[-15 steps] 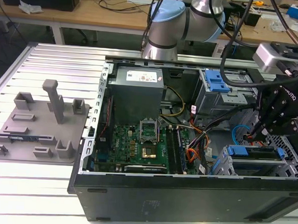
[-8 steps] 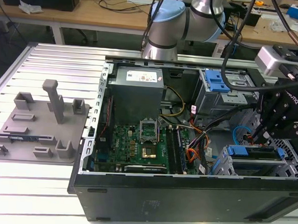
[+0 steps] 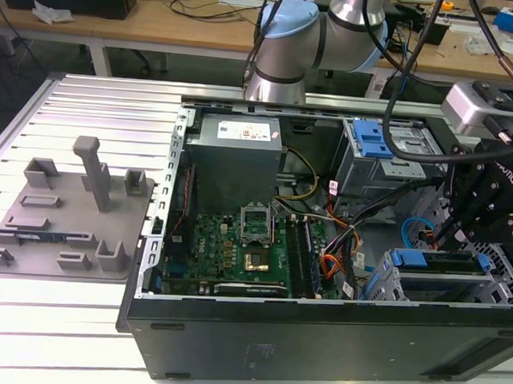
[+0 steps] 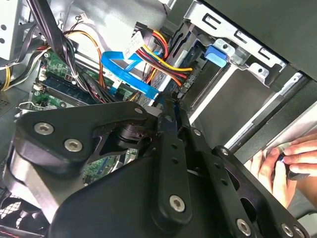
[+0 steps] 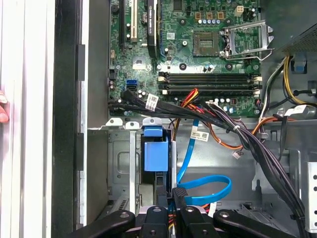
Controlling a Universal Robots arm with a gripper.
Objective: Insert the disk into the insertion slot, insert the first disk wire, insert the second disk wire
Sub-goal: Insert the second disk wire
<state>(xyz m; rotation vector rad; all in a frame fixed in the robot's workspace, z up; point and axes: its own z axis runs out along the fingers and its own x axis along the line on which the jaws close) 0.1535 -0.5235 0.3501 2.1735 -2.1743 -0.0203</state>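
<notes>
The disk (image 3: 436, 261) sits in the slot (image 3: 388, 281) at the near right corner of the open case (image 3: 318, 329) in the exterior view. Its bright blue carrier shows along the top edge, with the black body below it, framed by the light-grey perforated cage. In the first wrist view the carrier's blue end (image 5: 155, 154) stands upright inside the grey bay (image 5: 120, 168), level with the cage's front.

The gripper (image 3: 450, 237) hangs just above the disk's right end in the exterior view. In the first wrist view its black fingers (image 5: 180, 196) lie close together around a black plug at the end of the blue flat cable (image 5: 208, 191), just beside the disk; whether they truly clamp it, I cannot tell.

A person's hands hold a small dark thing beyond the case's outer edge in the second wrist view.
</notes>
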